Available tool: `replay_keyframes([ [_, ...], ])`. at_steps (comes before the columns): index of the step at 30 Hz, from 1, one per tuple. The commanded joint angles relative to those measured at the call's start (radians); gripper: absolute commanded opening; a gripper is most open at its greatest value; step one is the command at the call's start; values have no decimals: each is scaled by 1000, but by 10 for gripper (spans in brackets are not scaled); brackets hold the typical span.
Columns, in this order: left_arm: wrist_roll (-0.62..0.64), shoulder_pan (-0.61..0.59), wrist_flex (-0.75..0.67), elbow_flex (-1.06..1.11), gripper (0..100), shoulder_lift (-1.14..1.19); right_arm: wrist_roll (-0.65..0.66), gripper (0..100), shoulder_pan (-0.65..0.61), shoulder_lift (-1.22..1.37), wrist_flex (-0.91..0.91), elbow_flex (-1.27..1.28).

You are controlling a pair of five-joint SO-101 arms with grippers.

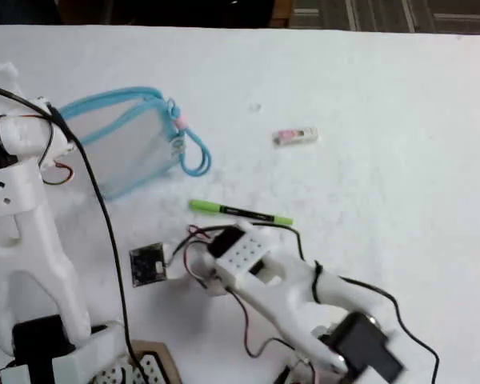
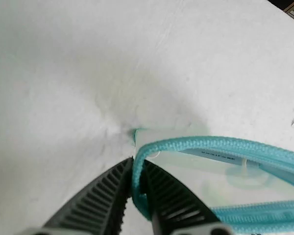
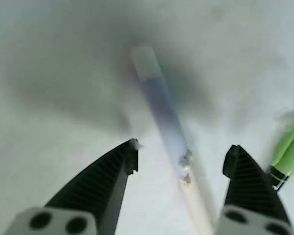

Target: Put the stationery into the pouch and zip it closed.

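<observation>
The clear pouch (image 1: pixel 128 148) with teal edging lies at the left of the table, a teal cord looped off its right end. My left gripper (image 2: pixel 137 164) is shut on the pouch's teal edge (image 2: pixel 201 144) at its far left corner. A green pen (image 1: pixel 240 212) lies in the middle of the table, just beyond my right arm (image 1: pixel 256 268). My right gripper (image 3: pixel 183 154) hangs open over a slim pen with a pale bluish cap (image 3: pixel 159 107), which lies between the fingers. The green pen (image 3: pixel 289 149) lies just outside one finger. A small white and pink eraser (image 1: pixel 294 137) sits further back.
A small black board (image 1: pixel 148 265) with red wires hangs beside my right arm. The left arm's white body (image 1: pixel 20 208) stands along the left edge, a black cable running down it. White table stretches to the right and back.
</observation>
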Motion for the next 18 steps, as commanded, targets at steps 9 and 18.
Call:
replay_keyframes([
  [9, -6, -5, -17, -15, 22, 30, 12, 276, -7, 283, 2, -224],
  [18, -6, -5, -17, -15, 22, 30, 11, 8, -50, 352, 7, -244],
])
